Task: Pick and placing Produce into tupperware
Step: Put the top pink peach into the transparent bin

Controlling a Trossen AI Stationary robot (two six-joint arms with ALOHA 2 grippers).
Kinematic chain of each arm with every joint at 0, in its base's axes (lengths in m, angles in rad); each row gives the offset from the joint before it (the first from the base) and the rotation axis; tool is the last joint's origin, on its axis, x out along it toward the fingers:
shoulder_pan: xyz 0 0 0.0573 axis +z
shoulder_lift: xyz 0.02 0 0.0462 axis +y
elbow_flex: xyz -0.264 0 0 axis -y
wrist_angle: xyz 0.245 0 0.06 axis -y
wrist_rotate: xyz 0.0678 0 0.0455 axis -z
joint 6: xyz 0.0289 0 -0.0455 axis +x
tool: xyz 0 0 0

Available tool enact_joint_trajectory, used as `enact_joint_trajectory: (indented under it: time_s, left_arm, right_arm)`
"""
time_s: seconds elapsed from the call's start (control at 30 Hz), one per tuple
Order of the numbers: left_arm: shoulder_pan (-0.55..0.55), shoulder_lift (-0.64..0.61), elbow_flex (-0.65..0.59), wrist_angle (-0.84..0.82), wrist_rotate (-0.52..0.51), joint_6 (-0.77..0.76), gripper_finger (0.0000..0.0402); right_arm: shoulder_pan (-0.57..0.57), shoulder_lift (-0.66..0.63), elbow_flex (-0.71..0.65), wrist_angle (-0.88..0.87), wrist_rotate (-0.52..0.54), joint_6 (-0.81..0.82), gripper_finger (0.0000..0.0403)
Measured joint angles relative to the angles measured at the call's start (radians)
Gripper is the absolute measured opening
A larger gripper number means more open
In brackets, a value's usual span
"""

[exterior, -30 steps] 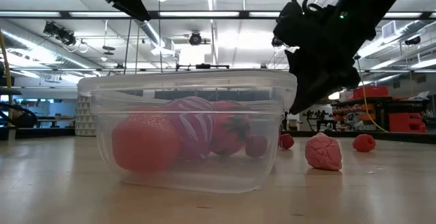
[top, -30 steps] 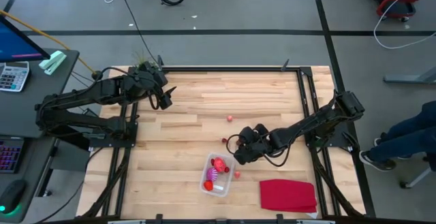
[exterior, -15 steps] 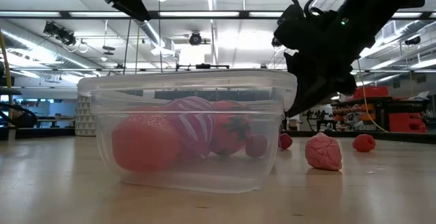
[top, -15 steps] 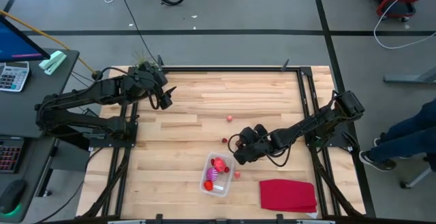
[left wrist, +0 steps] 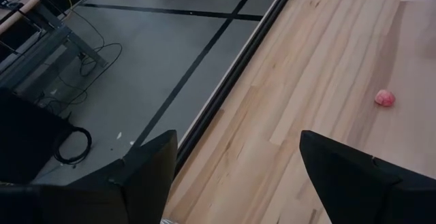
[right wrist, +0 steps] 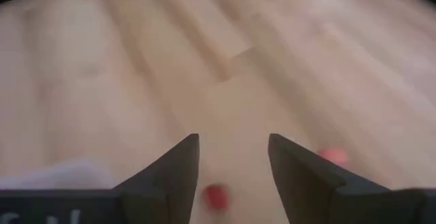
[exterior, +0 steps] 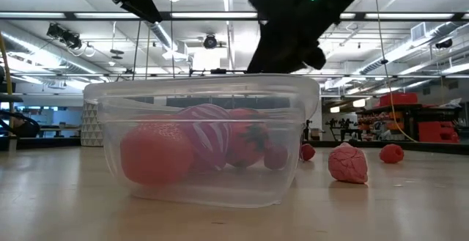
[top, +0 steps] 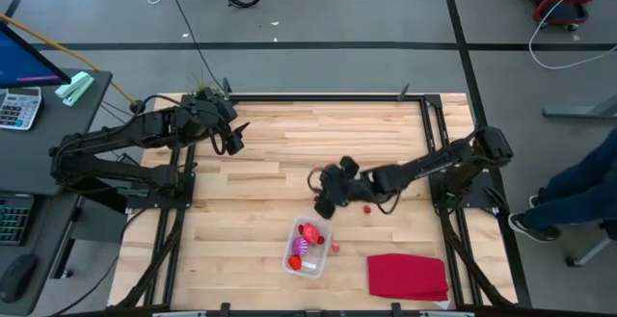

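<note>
From above, the tupperware (top: 308, 247) sits toward the near edge of the wooden counter (top: 280, 153), just beside the red cloth (top: 408, 276), with several pieces of produce already inside. Loose red pieces remain: one (top: 366, 208) beside the right gripper (top: 324, 201), one (top: 336, 247) just by the container. The right gripper hangs over the middle of the counter, beyond the tupperware; the left gripper (top: 231, 142) waits at the far left corner.

From counter level, the clear tub (exterior: 201, 138) holds a big red berry (exterior: 155, 153), a purple striped piece and smaller red ones. A knobbly pink piece (exterior: 347, 162) and a raspberry (exterior: 390, 153) lie outside it.

The left wrist shows its jaws spread wide and empty over bare wood, a pink piece (left wrist: 385, 98) well ahead.

The right wrist shows its jaws parted, nothing pinched, a small red piece (right wrist: 216, 197) between them below.

These pieces look light, rounded and likely to roll; a pinch across the middle seems safest
</note>
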Motion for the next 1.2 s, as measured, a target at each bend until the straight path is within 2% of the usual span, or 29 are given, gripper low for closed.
enact_joint_trajectory:
  time_s: [0.2,0.5,0.67,0.87,0.97,1.2]
  left_arm:
    - [0.000,0.000,0.000,0.000,0.000,0.000,0.0316]
    - [0.000,0.000,0.000,0.000,0.000,0.000,0.0316]
    - [0.000,0.000,0.000,0.000,0.000,0.000,0.0316]
    - [0.000,0.000,0.000,-0.001,0.000,0.000,0.0316]
    - [0.000,0.000,0.000,-0.001,0.000,0.000,0.0316]
    - [0.000,0.000,-0.001,-0.003,0.000,0.000,0.0316]
  right_arm:
    - [-0.128,0.024,0.001,-0.037,0.004,-0.013,0.0185]
    - [-0.215,0.185,0.001,-0.025,-0.030,-0.013,0.0185]
    - [-0.234,0.250,0.001,-0.012,-0.038,0.020,0.0185]
    - [-0.236,0.277,0.001,0.003,-0.076,0.087,0.0185]
    - [-0.228,0.292,0.004,0.005,-0.063,0.095,0.0184]
    - [-0.228,0.285,0.003,0.002,-0.053,0.163,0.0156]
